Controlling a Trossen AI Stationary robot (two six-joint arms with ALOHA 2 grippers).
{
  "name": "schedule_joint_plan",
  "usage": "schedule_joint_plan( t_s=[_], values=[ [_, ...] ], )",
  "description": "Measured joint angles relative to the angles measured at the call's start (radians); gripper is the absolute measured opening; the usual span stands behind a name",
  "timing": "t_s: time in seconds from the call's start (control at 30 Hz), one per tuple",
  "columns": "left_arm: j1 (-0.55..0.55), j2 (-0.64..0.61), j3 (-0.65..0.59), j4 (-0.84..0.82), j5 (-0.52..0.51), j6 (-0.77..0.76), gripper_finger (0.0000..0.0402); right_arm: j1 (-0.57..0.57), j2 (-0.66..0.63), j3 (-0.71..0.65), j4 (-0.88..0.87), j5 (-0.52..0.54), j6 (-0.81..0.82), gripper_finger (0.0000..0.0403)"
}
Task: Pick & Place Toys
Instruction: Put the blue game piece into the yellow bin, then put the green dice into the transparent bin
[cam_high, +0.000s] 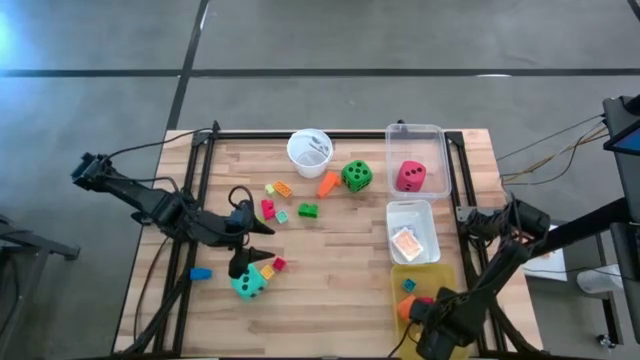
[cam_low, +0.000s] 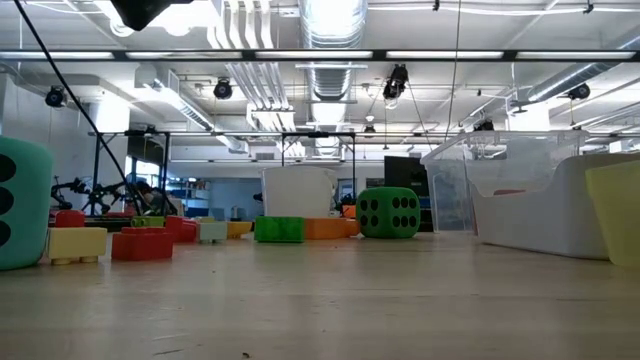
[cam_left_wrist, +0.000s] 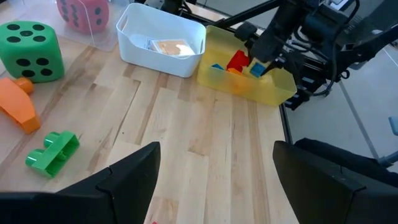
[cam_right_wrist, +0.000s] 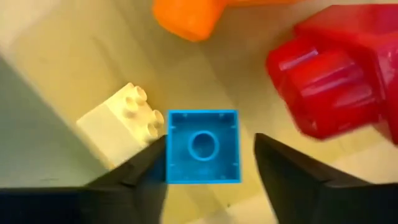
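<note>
Right wrist view shows my right end effector down inside the yellow bin, fingers parted with a gap on one side of the blue block, which lies square between them, released or nearly so.

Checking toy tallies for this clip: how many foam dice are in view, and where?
3. The green die stands on the table beside the white cup; the red-pink die sits in the clear bin; the teal die lies under the left pincer. None seem hidden.

Glossy plastic blue block, wooden table
</note>
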Motion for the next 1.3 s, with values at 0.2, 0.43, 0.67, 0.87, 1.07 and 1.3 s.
schedule_joint_plan(
  t_s=[0.2,0.43,0.67,0.87,1.07,1.3],
  values=[
    [0.000,0.000,0.000,0.000,0.000,-0.001,0.0314,0.000,-0.003,0.038,-0.033,0.001,0.022,0.0305],
    [0.000,0.000,-0.001,0.000,0.000,-0.004,0.0314,-0.001,-0.004,0.043,-0.054,0.017,0.022,0.0323],
    [0.000,0.000,-0.001,0.000,0.000,-0.005,0.0314,0.000,-0.004,0.042,-0.056,0.065,0.026,0.0324],
    [0.000,0.000,-0.001,0.000,0.000,-0.005,0.0314,0.000,-0.003,0.037,-0.070,0.033,0.136,0.0325],
    [0.000,0.000,-0.001,-0.001,0.000,-0.008,0.0314,0.000,-0.004,0.046,-0.192,-0.012,0.217,0.0325],
    [0.000,0.000,-0.001,-0.001,0.000,-0.008,0.0314,0.000,-0.004,0.062,-0.243,0.038,0.197,0.0325]
  ],
)
